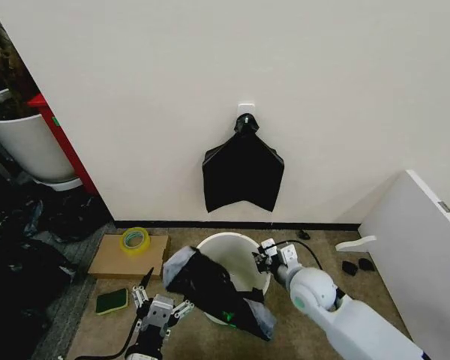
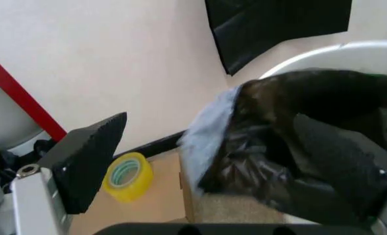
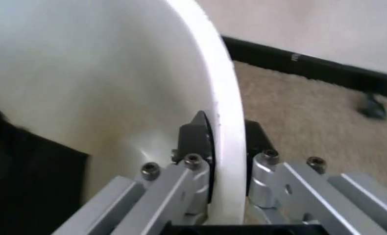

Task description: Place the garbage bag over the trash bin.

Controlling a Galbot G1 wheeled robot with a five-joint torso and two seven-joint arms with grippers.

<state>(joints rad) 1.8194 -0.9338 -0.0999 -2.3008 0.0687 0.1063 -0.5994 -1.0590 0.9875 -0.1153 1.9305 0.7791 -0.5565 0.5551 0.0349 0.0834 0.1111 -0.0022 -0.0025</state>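
Beige carpet floor [image 1: 315, 247] runs up to a plain cream wall [image 1: 210, 67] with a dark baseboard along its foot. One flat black bundle [image 1: 243, 171] hangs from a white hook on that wall, fanning out below its pinched top. Far left, one tall white tub [image 1: 24, 142] stands beside a red upright edge, with dark clutter on the floor below it. On the right, a white panel [image 1: 416, 247] leans in.

Centre near, one trash bin [image 1: 223, 247], round and white, sits on the carpet. One garbage bag [image 1: 214, 289], black and crinkly, drapes over the bin's near-left rim and hangs down its outer side; the far and right rim is bare.

Left of the bin, one flat cardboard piece [image 1: 118, 262] lies on the carpet with one yellow tape roll [image 1: 134, 241] on it, and one green sponge [image 1: 112, 301] lies just near of it.

The right tool [image 3: 213, 147] pinches the bin's right rim, one finger inside, one outside. The left tool [image 1: 159, 300] hovers just left of the bag, fingers spread, gripping nothing.
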